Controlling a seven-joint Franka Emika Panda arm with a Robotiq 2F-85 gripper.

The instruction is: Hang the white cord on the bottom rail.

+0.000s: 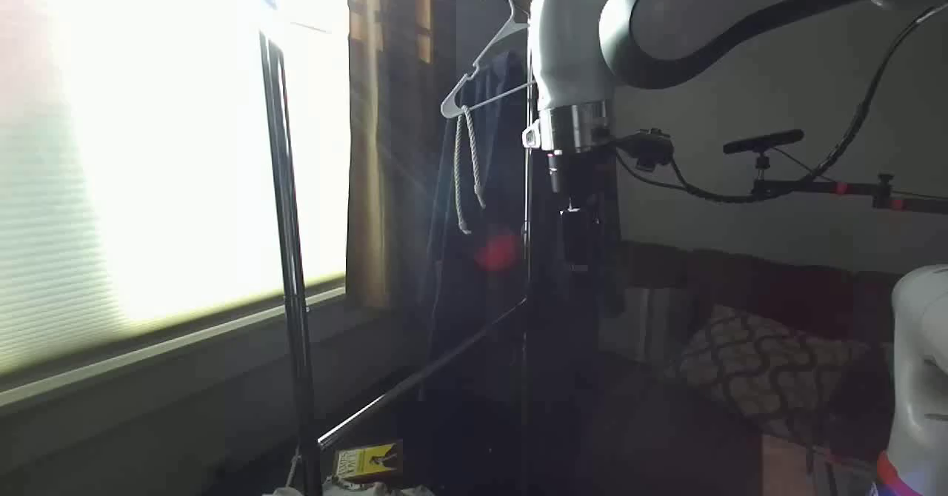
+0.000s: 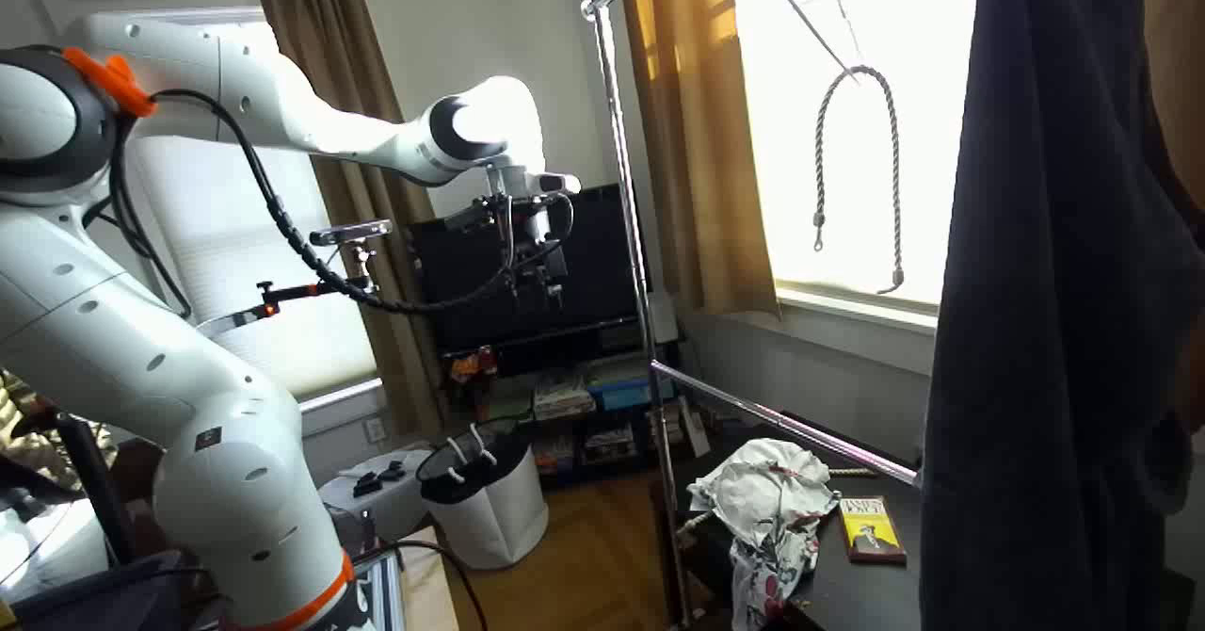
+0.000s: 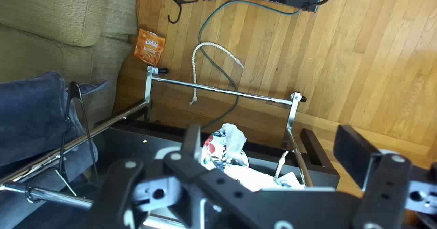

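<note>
The white cord (image 2: 859, 70) is hanging on a hanger (image 1: 454, 101), higher than the bottom rail (image 1: 422, 372)

The cord is hanging doubled over the lower bar of this white hanger, near the top of the garment rack (image 2: 625, 188), its two ends dangling — one of them reaching lower than the other. In an exterior view it is showing as a grey arch against a bright window (image 2: 857, 198).

The bottom rail is running between the rack's metal uprights (image 1: 286, 207), well apart from the cord. In an exterior view one end of it is vanishing behind a dark garment (image 2: 1026, 330).

The end effector (image 3: 273, 150) is pointing downward, and in the wrist view its fingers (image 3: 355, 153) are standing wide apart. In both exterior views it is hovering apart from cord and rail alike, at the end of the robot arm (image 2: 358, 137). In an exterior view a dark screen (image 2: 598, 254) is standing behind it.

Lower down, a dark worktop (image 2: 859, 598) is carrying a crumpled, printed white bag (image 2: 767, 480) and a yellow-fronted book (image 2: 871, 529), while a short bit of rope (image 3: 281, 164) is sticking out beside the bag. In the wrist view another pale rope (image 3: 193, 65) is lying curved on the wooden floor (image 3: 358, 68) — it is crossing a green cable (image 3: 219, 67). An orange packet (image 3: 149, 47) and a black hanger (image 3: 179, 1) are lying near it, and a couch (image 3: 51, 13) is filling the upper left corner of that view.
</note>
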